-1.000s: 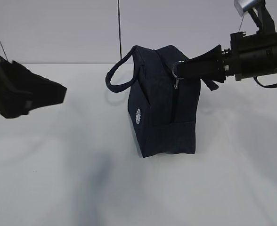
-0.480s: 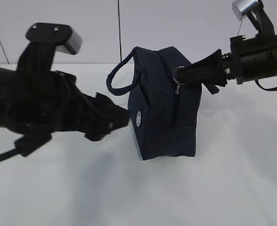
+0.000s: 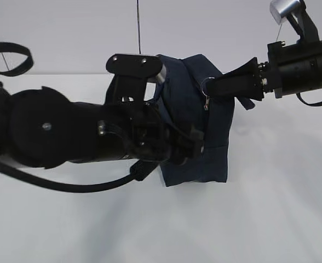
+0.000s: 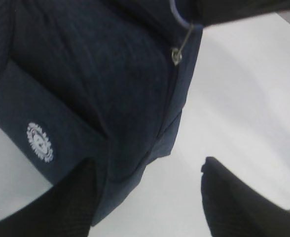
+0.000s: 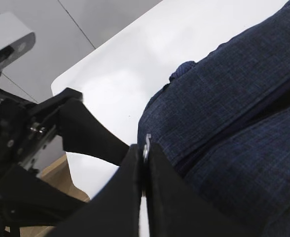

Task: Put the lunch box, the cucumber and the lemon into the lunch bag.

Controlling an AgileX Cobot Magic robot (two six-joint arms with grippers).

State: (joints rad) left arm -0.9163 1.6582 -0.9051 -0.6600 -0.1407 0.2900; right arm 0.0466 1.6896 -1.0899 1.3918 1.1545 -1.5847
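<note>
Right wrist view: right gripper [image 5: 143, 163] has its fingers pressed together on the silver ring pull [image 5: 147, 143] at the top of the lunch bag [image 5: 234, 123]; ext. view shows the same gripper [image 3: 218, 87] reaching in horizontally from the right at the bag's upper edge, arm level, wrist cam housing above it. Left gripper [image 4: 147, 197] sits w/ fingers apart: one finger [image 4: 61, 207] at the bag's lower front corner, the other [image 4: 238, 202] out over bare counter [image 4: 243, 108], bag corner between them but not pinched. Ext. view: left arm stretches across from the left, nearly horizontal, gripper [image 3: 196, 147] against the bag's [image 3: 213, 159] front face, covering much of it. Vs. 0.5 s ago: left arm has pushed further right, from just short of the bag's logo side to over the bag; 1 s ago it was well off at the left edge. Right gripper has hardly shifted and the bag's loop handle is now hidden behind the left arm. Bag hangs from the right gripper above the white counter [image 3: 270, 219], zipper [image 4: 176, 54] pull hanging at its top; white round logo [image 4: 40, 142] visible in left wrist view. Can't tell what's inside the bag.
</note>
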